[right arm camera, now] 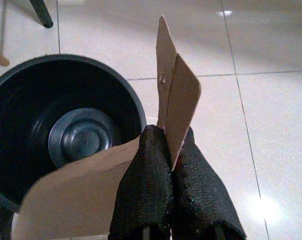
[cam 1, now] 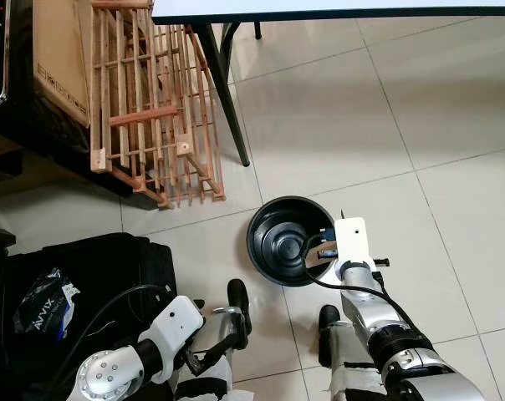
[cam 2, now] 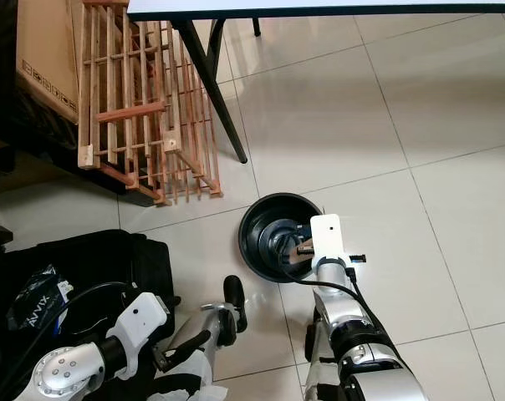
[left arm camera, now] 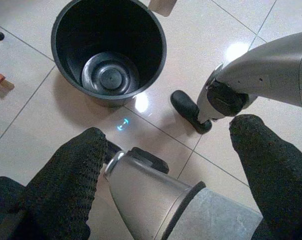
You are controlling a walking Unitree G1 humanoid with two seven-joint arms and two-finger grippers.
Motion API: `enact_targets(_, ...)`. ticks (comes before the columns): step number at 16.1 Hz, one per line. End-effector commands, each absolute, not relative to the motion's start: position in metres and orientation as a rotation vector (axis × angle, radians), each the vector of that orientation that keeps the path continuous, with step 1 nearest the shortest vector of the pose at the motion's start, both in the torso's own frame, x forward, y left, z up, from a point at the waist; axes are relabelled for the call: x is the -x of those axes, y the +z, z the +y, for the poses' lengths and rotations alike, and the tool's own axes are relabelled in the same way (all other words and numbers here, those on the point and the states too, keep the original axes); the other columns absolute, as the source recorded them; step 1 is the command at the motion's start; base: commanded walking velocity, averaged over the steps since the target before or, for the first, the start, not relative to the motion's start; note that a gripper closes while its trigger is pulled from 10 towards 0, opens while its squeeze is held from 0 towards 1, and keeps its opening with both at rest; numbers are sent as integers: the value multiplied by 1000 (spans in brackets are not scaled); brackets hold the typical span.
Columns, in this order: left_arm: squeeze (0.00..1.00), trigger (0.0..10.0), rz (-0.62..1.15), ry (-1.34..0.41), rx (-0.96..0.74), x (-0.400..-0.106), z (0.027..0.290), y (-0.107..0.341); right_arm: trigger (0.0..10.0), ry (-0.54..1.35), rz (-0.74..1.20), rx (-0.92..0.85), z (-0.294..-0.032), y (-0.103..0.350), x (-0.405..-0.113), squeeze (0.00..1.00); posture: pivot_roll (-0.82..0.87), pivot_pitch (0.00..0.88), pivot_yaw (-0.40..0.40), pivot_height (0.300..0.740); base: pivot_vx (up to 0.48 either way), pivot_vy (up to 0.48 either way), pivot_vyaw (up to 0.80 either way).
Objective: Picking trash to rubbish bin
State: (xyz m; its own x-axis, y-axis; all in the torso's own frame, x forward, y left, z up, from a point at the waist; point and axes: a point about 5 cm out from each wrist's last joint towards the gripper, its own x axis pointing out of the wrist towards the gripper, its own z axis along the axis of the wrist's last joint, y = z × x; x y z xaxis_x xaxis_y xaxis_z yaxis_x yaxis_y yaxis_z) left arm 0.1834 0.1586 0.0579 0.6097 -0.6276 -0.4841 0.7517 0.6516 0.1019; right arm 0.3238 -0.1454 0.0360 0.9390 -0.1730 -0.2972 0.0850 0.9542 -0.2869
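Key relation: the right pincer [right arm camera: 173, 150] hung at the right rim of the rubbish bin [cam 1: 273, 251], the bin's open mouth just left of and below its tips.
Trash: a folded cardboard piece [right arm camera: 173, 95], one flap standing upright, the other sagging over the rim.
Right pincer: pressed together on the cardboard.
Left pincer [left arm camera: 166, 165]: fingers spread wide, holding nothing, low over the floor, farther from the bin.
Judgement: releasing should have dropped it in.

One black bin [cam 1: 290, 241], one cardboard scrap [right arm camera: 173, 95], one wooden rack [cam 1: 156, 109], one table [cam 1: 319, 10].
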Motion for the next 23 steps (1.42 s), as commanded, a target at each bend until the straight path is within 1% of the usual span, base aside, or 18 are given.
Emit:
enact_targets(1, 0, 10000, 491, -800, -294, -173, 164, 51, 10000, -126, 360, 270, -141, 25, -315, 0, 146, 558, 172, 740, 0, 0, 0)
enact_targets(3, 0, 10000, 493, -799, -294, -172, 163, 51, 10000, -118, 354, 269, -139, 25, -315, 0, 145, 561, 169, 740, 0, 0, 0)
enact_targets(4, 0, 10000, 494, -797, -293, -171, 163, 51, 10000, -116, 349, 269, -139, 25, -315, 482, 146, 565, 168, 740, 0, 0, 0)
enact_targets(5, 0, 10000, 497, -797, -292, -169, 163, 50, 10000, -115, 344, 265, -138, 25, -314, 1000, 146, 567, 168, 740, 0, 0, 0)
enact_targets(17, 0, 10000, 516, -793, -296, -165, 165, 49, 10000, -127, 311, 273, -140, 28, -315, 1000, 149, 582, 170, 740, 0, 0, 0)
enact_targets(21, 0, 10000, 515, -793, -297, -165, 164, 47, 10000, -125, 312, 278, -141, 27, -315, 1000, 144, 571, 166, 740, 0, 0, 0)
enact_targets(22, 0, 10000, 512, -793, -297, -167, 163, 47, 10000, -127, 307, 285, -143, 29, -316, 0, 138, 561, 162, 740, 0, 0, 0)
enact_targets(23, 0, 10000, 507, -794, -296, -169, 162, 46, 10000, -131, 300, 291, -144, 30, -317, 0, 132, 549, 160, 740, 0, 0, 0)
